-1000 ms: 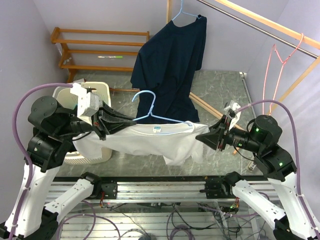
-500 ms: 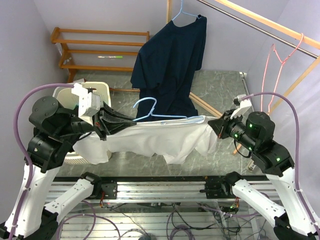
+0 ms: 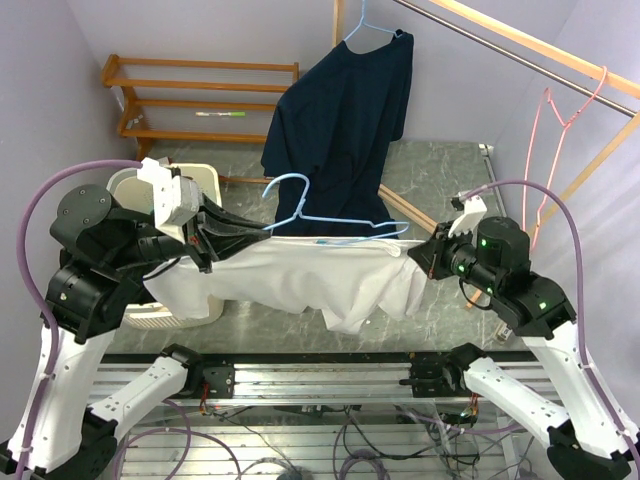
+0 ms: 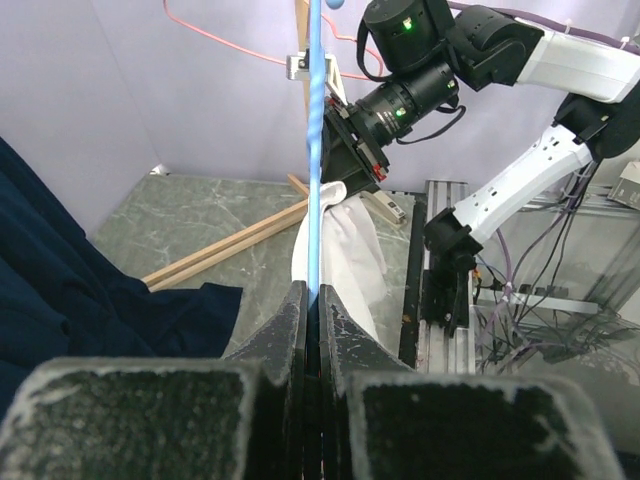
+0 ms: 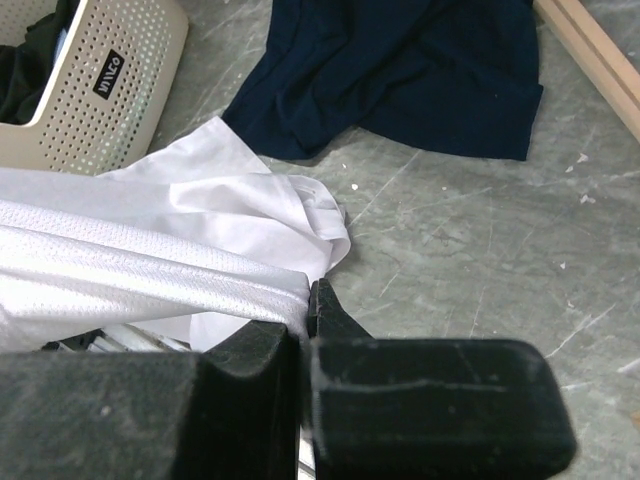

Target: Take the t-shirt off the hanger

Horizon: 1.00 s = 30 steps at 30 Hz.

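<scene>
Nearest me, the two arms rise from a metal rail and hold the white t-shirt stretched between them, above the grey marbled counter. On the left, the left gripper has its fingers pressed tight together on the thin wire of the light blue hanger; in its wrist view the wire runs straight up out of the closed tips. On the right, the right gripper is pinching a bunched fold of the white cloth at the shirt's right end, with the loose fabric drooping beneath it.

The hanger's long bar runs along the shirt's upper edge from one gripper to the other, and its hook curls up towards the far side. I cannot tell whether the hanger's shoulders are inside the fabric.

Behind the left arm sits a cream perforated basket with dark clothes in it. Farther back, in the middle, a navy t-shirt hangs from a second blue hanger, its hem trailing onto the counter. At the far left stands a wooden rack. At the far right a pink hanger dangles from a sloping wooden bar.
</scene>
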### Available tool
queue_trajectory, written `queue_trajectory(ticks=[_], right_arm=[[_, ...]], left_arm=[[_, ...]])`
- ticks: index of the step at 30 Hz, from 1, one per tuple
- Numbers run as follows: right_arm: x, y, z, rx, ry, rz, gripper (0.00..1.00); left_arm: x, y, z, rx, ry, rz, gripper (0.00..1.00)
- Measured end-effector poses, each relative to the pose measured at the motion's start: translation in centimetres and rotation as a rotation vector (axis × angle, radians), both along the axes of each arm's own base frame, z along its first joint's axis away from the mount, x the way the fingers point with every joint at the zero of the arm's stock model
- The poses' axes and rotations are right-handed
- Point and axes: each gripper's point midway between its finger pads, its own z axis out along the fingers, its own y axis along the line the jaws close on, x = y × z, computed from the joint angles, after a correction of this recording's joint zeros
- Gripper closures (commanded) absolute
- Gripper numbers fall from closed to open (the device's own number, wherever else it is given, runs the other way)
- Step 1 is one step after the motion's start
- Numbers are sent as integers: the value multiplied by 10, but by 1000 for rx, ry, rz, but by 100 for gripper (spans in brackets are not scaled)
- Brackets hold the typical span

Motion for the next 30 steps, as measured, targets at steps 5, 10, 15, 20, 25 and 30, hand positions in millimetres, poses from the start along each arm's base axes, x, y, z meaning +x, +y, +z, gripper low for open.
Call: queue_trajectory(ticks=[5, 10, 15, 20, 25, 30], right_arm=[[-2, 6, -6, 12, 24, 22, 65], [-27, 25, 4, 58, 1, 220, 57], [-76, 46, 65, 177, -146, 504, 57], [-115, 51, 136, 264, -370, 685, 57], [-109, 60, 146, 275, -393, 736, 58], [-78, 76, 115, 252, -269, 732, 57]], left_arm=[[3, 0, 2, 0, -4, 12, 93], [7, -3, -4, -11, 6, 2, 93], [12, -13, -31, -6, 74, -57, 93], [26, -31, -64, -20, 208, -151, 93], [34, -42, -76, -58, 298, -212, 93], [24, -49, -60, -97, 265, -280, 93]])
